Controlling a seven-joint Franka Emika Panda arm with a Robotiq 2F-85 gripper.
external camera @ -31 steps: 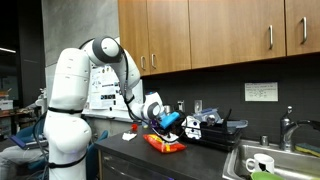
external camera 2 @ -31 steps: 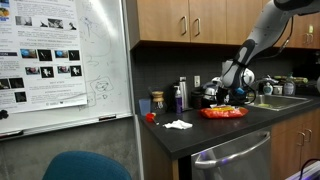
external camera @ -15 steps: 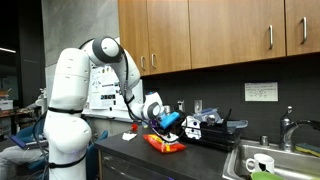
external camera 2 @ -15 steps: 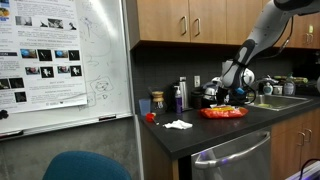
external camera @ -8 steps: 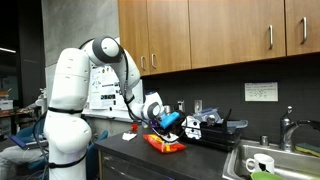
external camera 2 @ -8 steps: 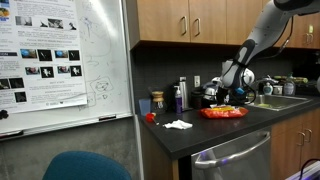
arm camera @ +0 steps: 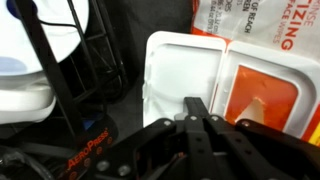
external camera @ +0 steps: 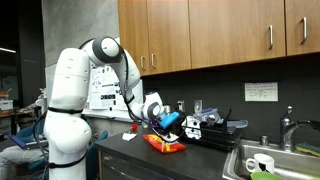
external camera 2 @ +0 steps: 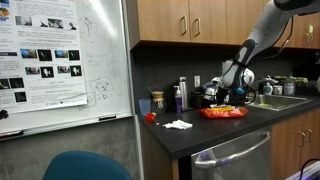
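Note:
An orange wipes packet [external camera: 165, 143] [external camera 2: 223, 113] lies flat on the dark counter in both exterior views. In the wrist view its white lid panel [arm camera: 180, 75] fills the middle, with the orange printed wrapper [arm camera: 270, 85] to the right. My gripper [arm camera: 197, 106] [external camera: 163, 124] [external camera 2: 229, 96] hangs just above the packet. Its two black fingers are pressed together and their tips point at the white lid. I see nothing between the fingers. Whether the tips touch the lid is unclear.
A black wire dish rack [arm camera: 75, 70] holding white dishes [arm camera: 25, 70] stands beside the packet. A sink [external camera: 262, 162] with a white mug [external camera: 258, 164] and a faucet [external camera: 287, 128] lies further along. A white cloth [external camera 2: 178, 124], bottles [external camera 2: 181, 95] and a whiteboard [external camera 2: 70, 60] are at the counter's other end.

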